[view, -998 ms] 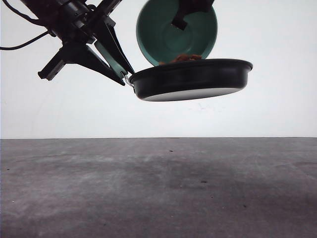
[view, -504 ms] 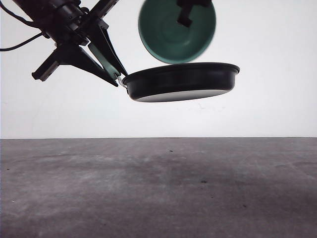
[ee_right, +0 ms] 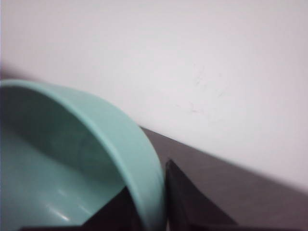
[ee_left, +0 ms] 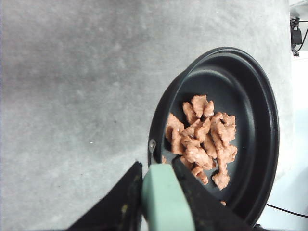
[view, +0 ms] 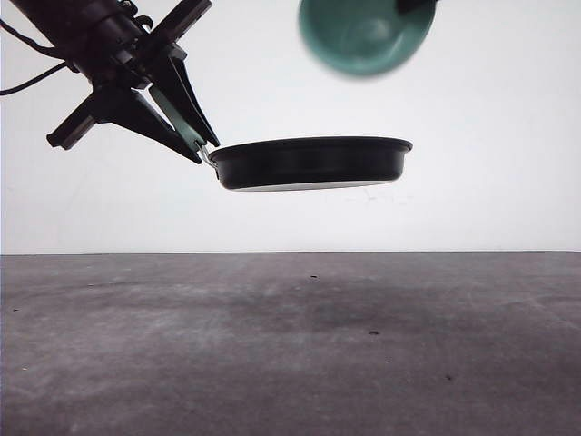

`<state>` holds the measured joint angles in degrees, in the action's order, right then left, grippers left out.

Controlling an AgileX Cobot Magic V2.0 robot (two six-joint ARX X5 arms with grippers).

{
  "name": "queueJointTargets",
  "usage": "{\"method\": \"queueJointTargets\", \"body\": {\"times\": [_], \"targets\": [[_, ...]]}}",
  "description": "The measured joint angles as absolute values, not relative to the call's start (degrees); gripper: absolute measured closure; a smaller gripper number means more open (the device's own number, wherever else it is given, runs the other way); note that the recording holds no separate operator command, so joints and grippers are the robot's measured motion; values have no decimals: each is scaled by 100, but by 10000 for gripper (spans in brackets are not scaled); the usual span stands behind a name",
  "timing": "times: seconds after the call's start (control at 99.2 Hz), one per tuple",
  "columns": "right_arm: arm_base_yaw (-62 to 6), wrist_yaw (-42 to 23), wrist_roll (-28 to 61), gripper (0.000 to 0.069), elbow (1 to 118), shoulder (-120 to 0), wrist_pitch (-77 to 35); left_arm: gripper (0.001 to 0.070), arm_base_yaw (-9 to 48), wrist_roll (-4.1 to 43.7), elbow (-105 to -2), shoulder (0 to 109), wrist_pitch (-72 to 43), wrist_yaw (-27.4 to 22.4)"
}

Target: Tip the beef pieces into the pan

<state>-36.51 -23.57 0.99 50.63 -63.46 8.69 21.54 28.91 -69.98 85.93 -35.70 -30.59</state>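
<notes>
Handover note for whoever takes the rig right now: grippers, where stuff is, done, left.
Left gripper: shut on the pan's green handle, holding the pan roughly level in the air above the table.
Right gripper: shut on the rim of the green bowl, held up above the pan and tipped; the part of its inside in view is empty.
Beef pieces: heaped in the pan.
Done: the pour.
Left: probably set the pan and bowl down.
</notes>
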Motion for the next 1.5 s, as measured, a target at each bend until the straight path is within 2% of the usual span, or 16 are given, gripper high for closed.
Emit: {"method": "queueJointTargets", "body": {"times": [0.111, 0.212, 0.323, 0.454, 0.625, 0.938, 0.968, 0.998, 1.16, 1.2, 1.361, 1.452, 1.482, 1.503], "targets": [[-2731, -1299, -1363, 666, 5188, -6053, -56, 645, 2088, 2808, -6998, 8593, -3570, -3057], [-1439, -158, -2250, 666, 5214, -6101, -1273, 645, 2036, 2766, -6998, 8593, -3573, -3052], [-148, 676, -2447, 666, 5151, -6587, -2578, 645, 2010, 2714, -6998, 8593, -3570, -3046], [847, 1131, -2353, 666, 4862, -7091, -3074, 645, 2010, 2663, -6998, 8593, -3568, -3048], [1413, 1188, -2134, 666, 4814, -7500, -3301, 645, 2010, 2655, -6998, 8593, -3568, -3048], [1466, 1199, -1619, 662, 4807, -8208, -3922, 645, 2010, 2655, -7000, 8593, -3570, -3079], [1466, 1194, -1581, 637, 4805, -8237, -3940, 645, 2010, 2655, -7000, 8593, -3570, -3100], [1466, 1192, -1546, 578, 4799, -8243, -3955, 645, 2010, 2655, -7000, 8593, -3573, -3140], [1466, 1203, -1520, 98, 4794, -8230, -3957, 645, 2010, 2655, -6998, 8593, -3570, -3190], [1466, 1208, -1520, 8, 4794, -8200, -3959, 645, 2010, 2655, -7000, 8593, -3570, -3190], [1466, 1404, -1527, 6, 4952, -7780, -4014, 645, 2010, 2633, -6998, 8593, -3551, -3162], [1466, 1758, -1629, 9, 5461, -7356, -4007, 645, 2008, 2604, -6998, 8593, -3450, -3035], [1461, 1931, -1682, 30, 5666, -7196, -4005, 645, 1994, 2578, -7000, 8593, -3413, -2995], [1448, 2058, -1697, 73, 5808, -7078, -4003, 645, 1986, 2556, -7000, 8593, -3391, -2971]]}}
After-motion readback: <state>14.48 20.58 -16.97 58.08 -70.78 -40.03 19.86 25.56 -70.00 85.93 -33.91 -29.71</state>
